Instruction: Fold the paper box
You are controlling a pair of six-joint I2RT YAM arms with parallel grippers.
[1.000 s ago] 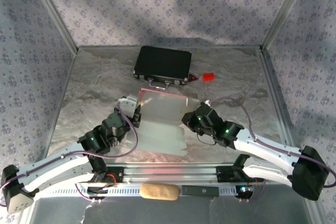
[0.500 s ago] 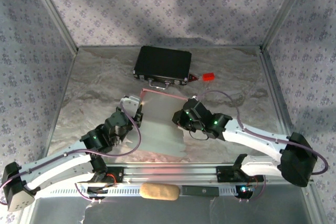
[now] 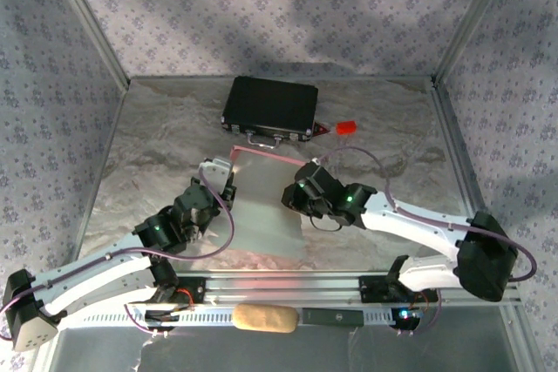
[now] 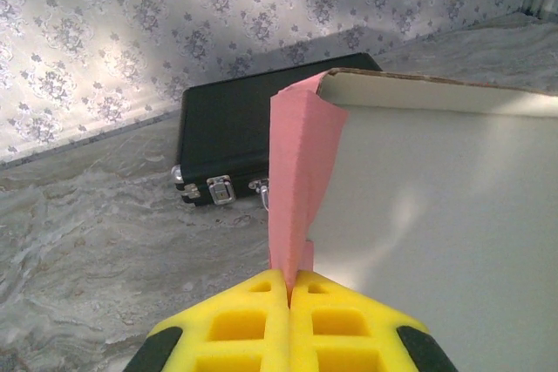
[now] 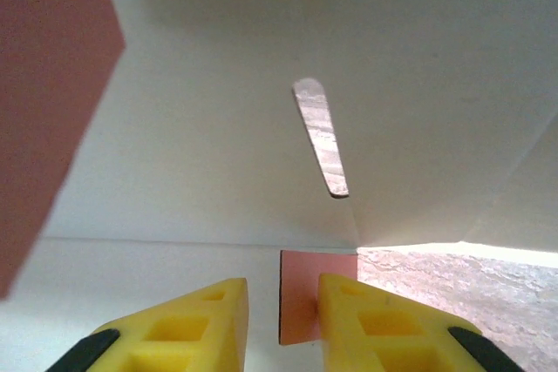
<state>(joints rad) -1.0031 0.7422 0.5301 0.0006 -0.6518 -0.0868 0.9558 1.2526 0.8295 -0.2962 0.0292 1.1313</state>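
The paper box (image 3: 266, 211) is a partly raised card sheet in the middle of the table, pale inside with a pink top edge. At the sheet's left side, my left gripper (image 3: 228, 182) is shut on an upright pink flap (image 4: 298, 163), pinched between its yellow fingertips (image 4: 289, 283). My right gripper (image 3: 292, 193) is over the sheet's right part and stands open (image 5: 283, 298). A small pink tab (image 5: 301, 302) sits between its fingers, against the right one. Ahead of it is the pale inner wall with a slit (image 5: 321, 137).
A black hard case (image 3: 270, 106) with metal latches lies behind the sheet, also in the left wrist view (image 4: 235, 128). A tiny red block (image 3: 347, 128) sits to its right. A tan oblong object (image 3: 266, 318) rests on the front rail. Patterned walls enclose the table.
My right gripper has moved left over the sheet, and its jaws have parted. The sheet's right side has shifted inward. The left gripper keeps its hold in place.
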